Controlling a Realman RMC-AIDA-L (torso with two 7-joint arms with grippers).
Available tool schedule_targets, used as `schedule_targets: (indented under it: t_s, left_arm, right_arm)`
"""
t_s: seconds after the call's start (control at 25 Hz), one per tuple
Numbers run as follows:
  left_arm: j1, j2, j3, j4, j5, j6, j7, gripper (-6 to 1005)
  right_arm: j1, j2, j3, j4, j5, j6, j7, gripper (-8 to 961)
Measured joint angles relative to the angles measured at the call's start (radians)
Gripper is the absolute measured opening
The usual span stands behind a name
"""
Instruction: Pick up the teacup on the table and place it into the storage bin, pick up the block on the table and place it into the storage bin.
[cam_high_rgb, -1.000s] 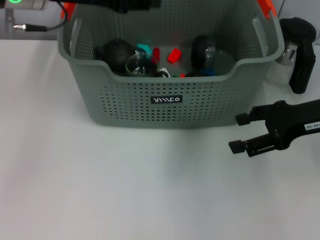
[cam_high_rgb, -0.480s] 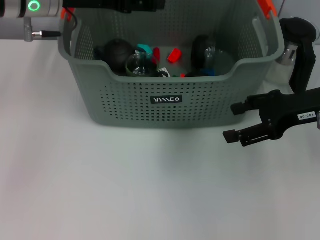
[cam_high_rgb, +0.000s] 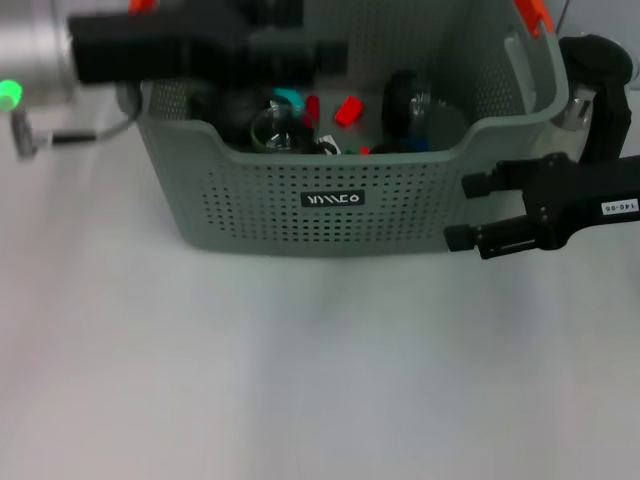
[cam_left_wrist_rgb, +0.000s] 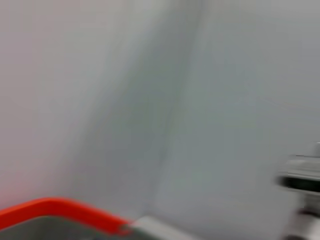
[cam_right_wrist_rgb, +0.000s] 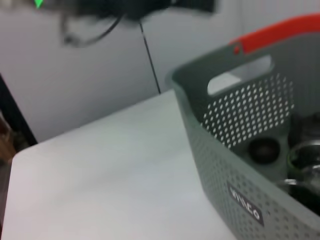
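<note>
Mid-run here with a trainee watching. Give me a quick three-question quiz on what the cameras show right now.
1. True or false: the right gripper holds a block.
2. Where is the red block? A) on the table B) inside the storage bin C) in a gripper
3. Which arm reaches over the bin's back left corner?

Key: 1. False; its fingers are open and empty, beside the bin's front right corner. 2. B. 3. The left arm.

A white table (cam_high_rgb: 300, 380) is carrying the storage bin (cam_high_rgb: 300, 215), which is sitting just beside the right gripper (cam_high_rgb: 466, 212). A black-handled object (cam_high_rgb: 598, 100) is standing on the table behind that gripper.
</note>
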Motion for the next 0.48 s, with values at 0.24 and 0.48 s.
schedule_targets:
  t_s: [0.24,0.48]
  left_arm:
    - [0.116,-0.037,0.016,-0.021,-0.037,0.12,0.122,961]
    - [0.154,-0.051,0.096,-0.125,-0.018,0.172,0.227,960]
  right_arm:
    - [-0.004,0.003,-0.009,0.001,0.012,-0.008,0.0,927]
    - [-0.012,-0.002,-0.042,0.003,-0.001,-0.008,-0.021,927]
